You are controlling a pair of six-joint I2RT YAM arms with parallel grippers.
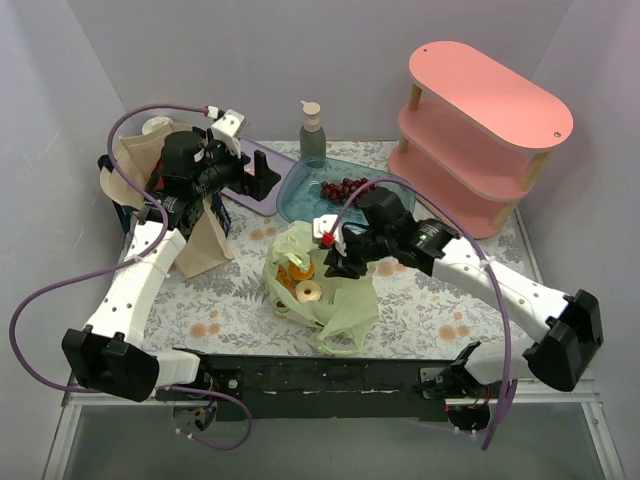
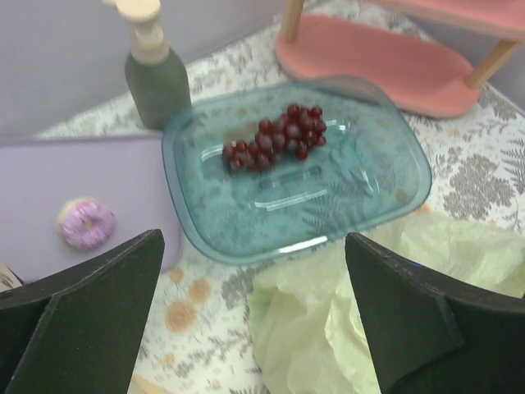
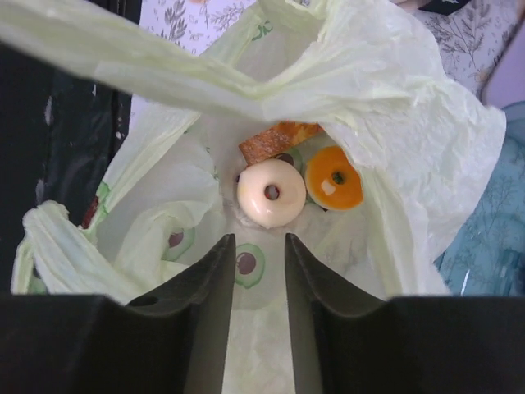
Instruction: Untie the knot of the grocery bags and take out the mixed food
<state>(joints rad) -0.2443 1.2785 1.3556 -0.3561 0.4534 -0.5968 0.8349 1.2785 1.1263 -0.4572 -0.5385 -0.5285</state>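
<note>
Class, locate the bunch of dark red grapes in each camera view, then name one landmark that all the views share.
Top external: the grapes lie in the blue tray, upper centre of the picture.
Left wrist: the grapes sit upper centre, in the same tray.
Right wrist: not in it.
Shared landmark: the pale-green bag, visible in all three views.

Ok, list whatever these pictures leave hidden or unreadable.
- Canvas tote, top view: the left arm covers most of it; contents unseen.
- Orange-brown food, right wrist view: tucked under the cream donut and a fold of the green bag; kind unclear.
- Pump bottle, left wrist view: nozzle cut off by the top edge.
</note>
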